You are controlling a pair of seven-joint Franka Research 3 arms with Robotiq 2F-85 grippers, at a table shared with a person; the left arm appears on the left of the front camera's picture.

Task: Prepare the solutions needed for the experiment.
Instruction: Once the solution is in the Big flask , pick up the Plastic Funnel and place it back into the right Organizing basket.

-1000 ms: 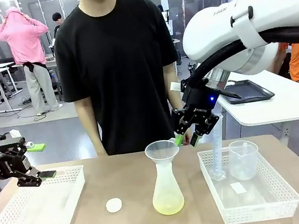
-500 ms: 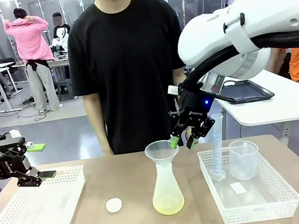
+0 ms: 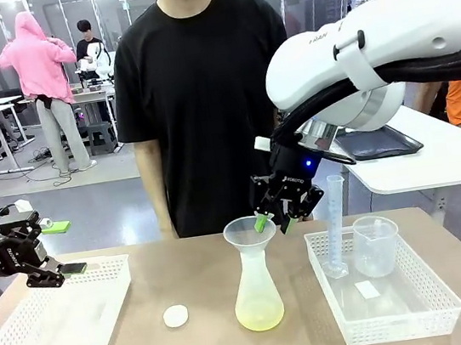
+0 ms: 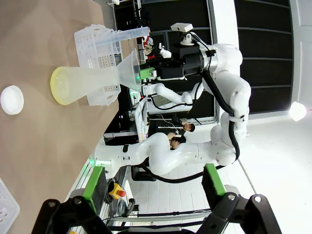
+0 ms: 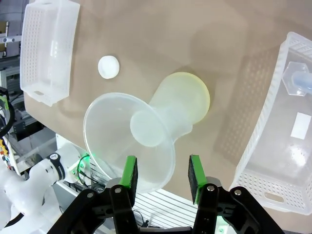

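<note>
The solutions [image 3: 260, 315] are a shallow pale yellow layer at the bottom of a clear conical flask [image 3: 256, 289] standing mid-table with a clear funnel [image 3: 249, 231] in its neck. My right gripper [image 3: 273, 221] hangs open just over the funnel's right rim. In the right wrist view the gripper [image 5: 162, 170] has the funnel's [image 5: 127, 141] near rim between its green pads [image 5: 129, 172], and the yellow-tinted flask [image 5: 189, 100] lies below. My left gripper [image 3: 64, 247] stands open and empty over the left basket's far end. From the left wrist view its gripper [image 4: 155, 187] faces the flask [image 4: 83, 85].
A white round cap [image 3: 175, 316] lies left of the flask. A white basket [image 3: 116, 309] sits at the left. Another basket [image 3: 408, 332] at the right holds a graduated cylinder [image 3: 335, 226] and a beaker [image 3: 375, 246]. A person [image 3: 203, 99] stands at the far edge.
My right gripper has moved left and a little down, from beside the cylinder to over the funnel's rim. The left arm has stayed still.
</note>
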